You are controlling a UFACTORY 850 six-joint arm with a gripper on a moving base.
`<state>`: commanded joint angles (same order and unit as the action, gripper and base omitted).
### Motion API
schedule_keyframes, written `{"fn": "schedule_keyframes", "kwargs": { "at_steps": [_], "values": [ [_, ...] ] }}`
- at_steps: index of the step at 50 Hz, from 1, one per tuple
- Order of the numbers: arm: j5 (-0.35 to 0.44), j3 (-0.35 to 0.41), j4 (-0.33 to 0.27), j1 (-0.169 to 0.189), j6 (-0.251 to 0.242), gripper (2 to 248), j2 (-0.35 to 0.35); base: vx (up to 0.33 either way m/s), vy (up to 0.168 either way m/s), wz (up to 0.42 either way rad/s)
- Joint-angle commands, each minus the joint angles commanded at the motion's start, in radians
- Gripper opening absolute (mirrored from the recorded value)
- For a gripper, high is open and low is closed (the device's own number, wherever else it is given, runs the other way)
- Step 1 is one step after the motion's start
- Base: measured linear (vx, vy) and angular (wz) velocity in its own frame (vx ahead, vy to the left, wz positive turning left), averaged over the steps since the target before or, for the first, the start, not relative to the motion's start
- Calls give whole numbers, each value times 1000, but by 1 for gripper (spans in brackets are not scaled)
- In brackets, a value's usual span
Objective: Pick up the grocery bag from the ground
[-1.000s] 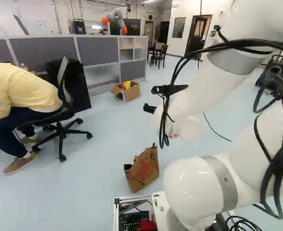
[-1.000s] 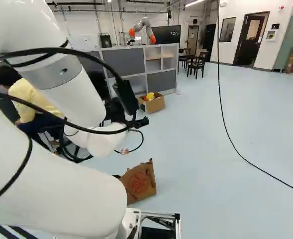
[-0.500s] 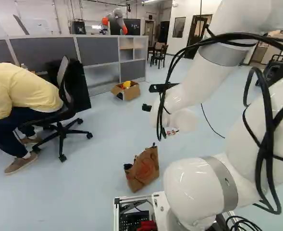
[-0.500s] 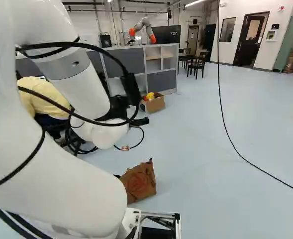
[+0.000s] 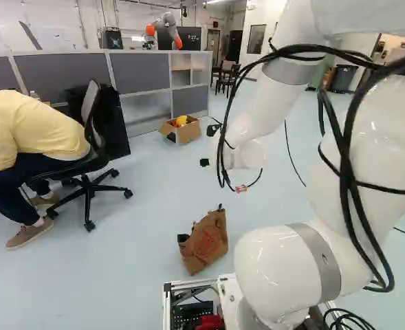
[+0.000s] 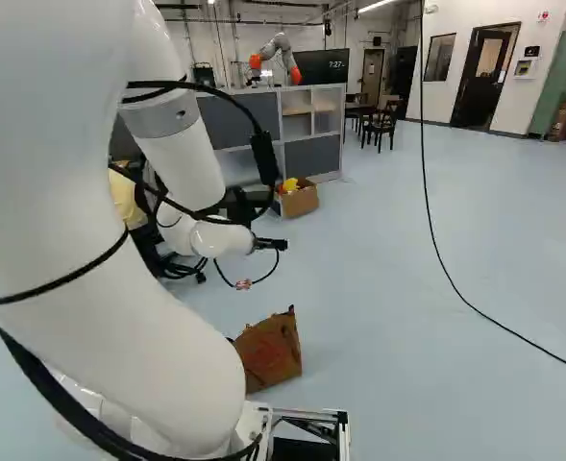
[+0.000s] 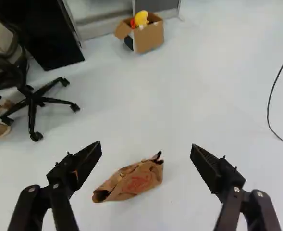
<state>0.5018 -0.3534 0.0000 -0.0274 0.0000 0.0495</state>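
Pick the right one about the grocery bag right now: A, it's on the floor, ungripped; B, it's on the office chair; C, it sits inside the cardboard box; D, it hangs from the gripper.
A: the brown bag rests on the floor, and the gripper's fingers stand wide open above it.

Open floor (image 7: 170, 101) spans between paper bag (image 7: 137, 182) and cardboard box (image 7: 150, 38), office chair (image 7: 32, 113) flanking it

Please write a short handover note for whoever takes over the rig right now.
Tool: open and empty, raised above the floor.
Grocery bag: on the floor, showing between the open fingers in the wrist view, well beyond their reach as they stand.
Done: tool open and pointed towards the bag; no grip yet.
Left: lower, close on the bag, lift.
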Motion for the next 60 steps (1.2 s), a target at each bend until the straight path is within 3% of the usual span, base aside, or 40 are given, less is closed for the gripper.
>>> {"fn": "schedule_keyframes", "kwargs": {
  "at_steps": [8, 25, 60],
  "values": [
    [-55, -52, 3, -2, 0, 247, 71, 0, 0, 0],
    [-95, -141, 34, -9, 0, 247, 196, 0, 0, 0],
    [-208, -224, 93, -12, 0, 247, 360, 0, 0, 0]
  ]
}}
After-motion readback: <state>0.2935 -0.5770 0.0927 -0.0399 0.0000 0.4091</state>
